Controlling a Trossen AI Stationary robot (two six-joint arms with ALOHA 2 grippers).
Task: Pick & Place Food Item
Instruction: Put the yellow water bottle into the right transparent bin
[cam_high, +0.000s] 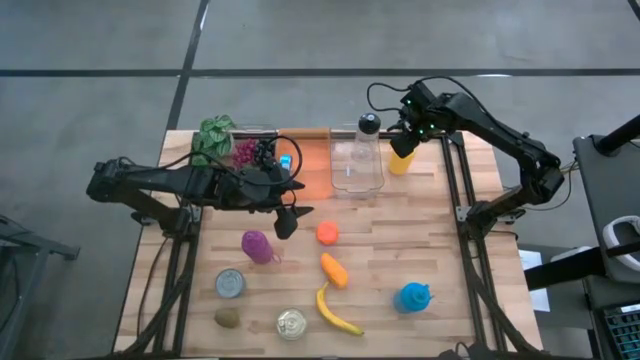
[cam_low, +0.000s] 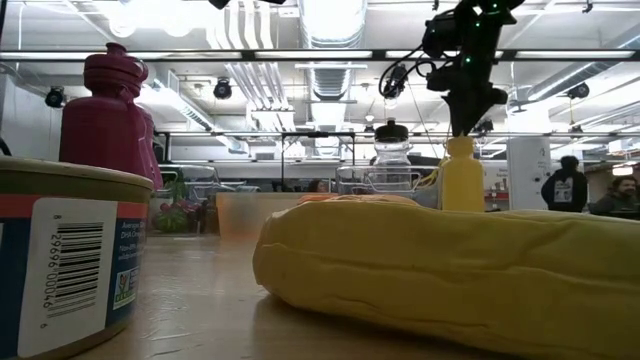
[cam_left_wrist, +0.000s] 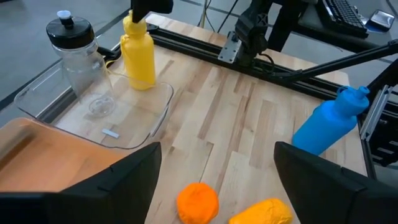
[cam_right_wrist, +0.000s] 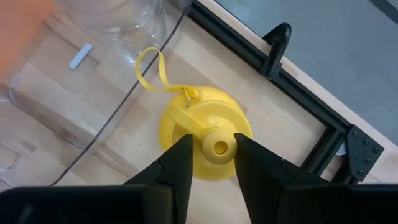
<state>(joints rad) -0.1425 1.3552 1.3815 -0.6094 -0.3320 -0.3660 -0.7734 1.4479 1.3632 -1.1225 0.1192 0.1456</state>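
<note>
A wooden counter (cam_high: 420, 240) stands on a grey floor (cam_high: 100, 60). At its far edge lies a clear plastic tray (cam_high: 358, 188), with an orange-tinted tray (cam_high: 315, 165) just beside it. A clear bottle with a black cap (cam_high: 369, 126) stands upright in the clear tray's far end. A blue bottle (cam_high: 413, 297) stands near the front right. Two tin cans (cam_high: 231, 284) (cam_high: 292, 324) sit at the front left, one bearing a barcode label (cam_low: 60, 260). A person (cam_low: 565, 187) shows far off in the room behind.
</note>
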